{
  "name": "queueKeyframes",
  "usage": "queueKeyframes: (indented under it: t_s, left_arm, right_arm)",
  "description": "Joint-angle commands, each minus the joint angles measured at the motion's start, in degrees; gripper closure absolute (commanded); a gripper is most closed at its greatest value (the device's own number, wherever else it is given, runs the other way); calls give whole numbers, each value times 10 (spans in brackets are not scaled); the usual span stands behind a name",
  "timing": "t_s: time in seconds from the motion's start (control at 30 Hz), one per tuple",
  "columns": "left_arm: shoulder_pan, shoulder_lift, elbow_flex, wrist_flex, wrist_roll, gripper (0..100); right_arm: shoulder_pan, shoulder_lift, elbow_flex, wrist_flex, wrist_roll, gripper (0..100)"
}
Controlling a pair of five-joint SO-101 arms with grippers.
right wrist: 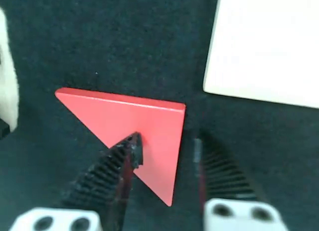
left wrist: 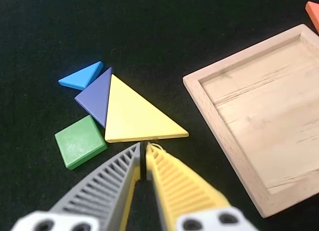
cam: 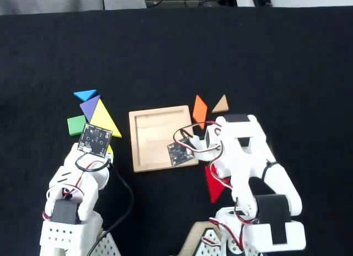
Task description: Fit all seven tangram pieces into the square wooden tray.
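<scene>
While the left gripper (left wrist: 144, 154) is hovering with fingers (left wrist: 169, 176) pressed together just at the yellow triangle (left wrist: 134, 116), the right gripper (right wrist: 166, 141) is spreading its fingers over the red triangle (right wrist: 149, 116), both pieces lying on the black tabletop (cam: 165, 57) outside the square wooden tray (cam: 135, 140).

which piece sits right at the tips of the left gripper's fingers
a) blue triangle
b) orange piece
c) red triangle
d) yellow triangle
d: in the left wrist view, the left gripper has its shut fingers pointing straight at the near edge of the yellow triangle, and no other piece lies at their tips.
</scene>
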Motion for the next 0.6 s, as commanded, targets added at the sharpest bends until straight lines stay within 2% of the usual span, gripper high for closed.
queueKeyframes:
  t_s: [0.0,0.07,0.17,0.23,0.33,0.4,0.57]
  left_arm:
    - [7,2,11,3,-2,970]
    - [7,2,11,3,-2,970]
    - [7,2,11,3,-2,970]
    - [7,2,11,3,-2,970]
    - [7,2,11,3,-2,970]
    - [7,2,11,4,-2,970]
    - [7,2,11,4,-2,970]
  right_arm:
    - [4,-61,-10,27,-14,691]
    - [3,-122,-21,78,-14,691]
    - [3,-232,-32,137,-16,746]
    - [3,-300,-12,145,-16,820]
    - [3,-385,60,144,-16,991]
    - [4,-420,108,144,-24,962]
    - [6,-427,149,149,-62,988]
